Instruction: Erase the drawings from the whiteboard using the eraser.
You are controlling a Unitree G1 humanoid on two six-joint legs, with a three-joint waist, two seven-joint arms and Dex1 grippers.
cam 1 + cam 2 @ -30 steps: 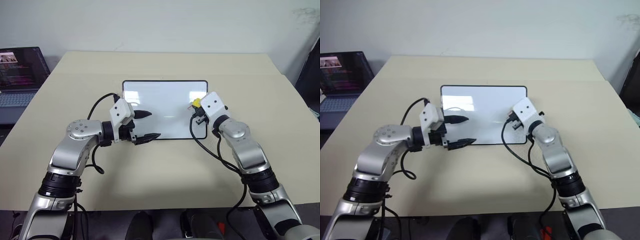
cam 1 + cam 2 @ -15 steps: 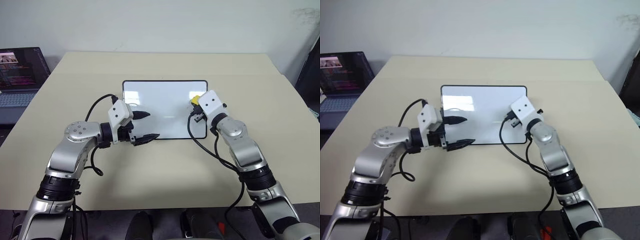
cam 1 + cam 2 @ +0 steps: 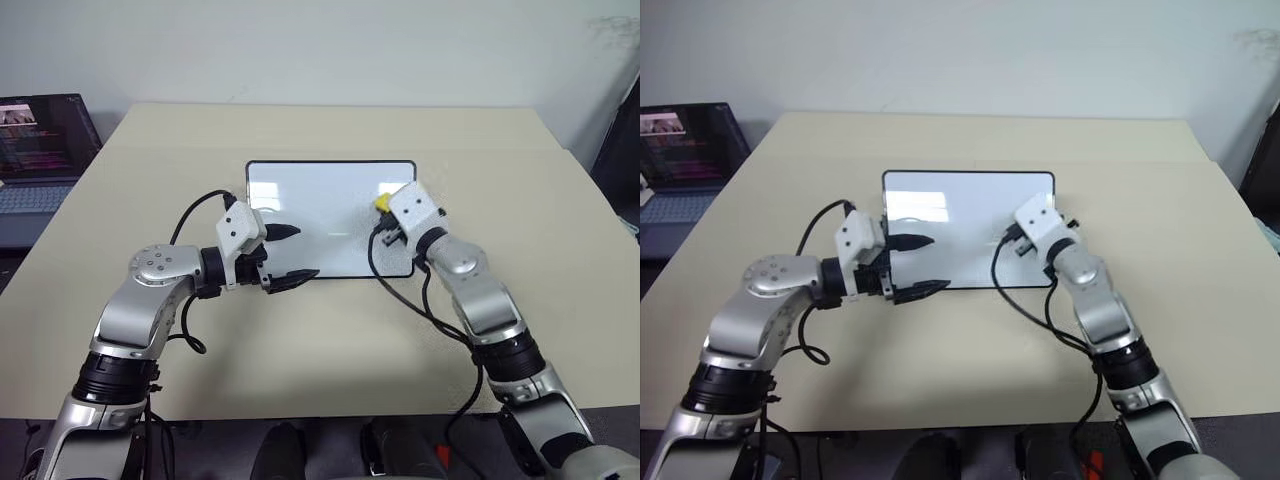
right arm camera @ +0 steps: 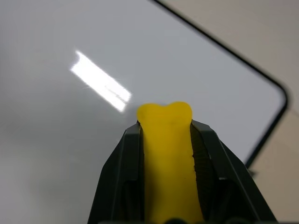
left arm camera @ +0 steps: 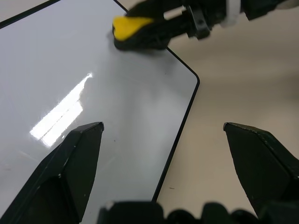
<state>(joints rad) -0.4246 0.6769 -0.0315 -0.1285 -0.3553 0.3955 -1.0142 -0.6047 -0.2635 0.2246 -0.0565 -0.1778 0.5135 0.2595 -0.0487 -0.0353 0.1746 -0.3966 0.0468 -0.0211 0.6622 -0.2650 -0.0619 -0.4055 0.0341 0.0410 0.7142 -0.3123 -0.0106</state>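
The whiteboard lies flat in the middle of the table, its visible surface plain glossy white. The drawings are out of view. My right gripper is shut on the yellow eraser, whose tip sits over the board's right part near the right edge. In the right wrist view the eraser is clamped between both fingers of the right gripper, above the white surface. My left gripper stands open over the board's front left corner with nothing between its fingers. The left wrist view shows the eraser beyond that gripper.
An open laptop sits at the far left, off the tan table. A dark object stands at the right edge. Black cables loop from both wrists over the table near the board's front edge.
My right wrist has turned slightly, bringing the eraser a little to the left over the board. The left gripper has stayed in place and open.
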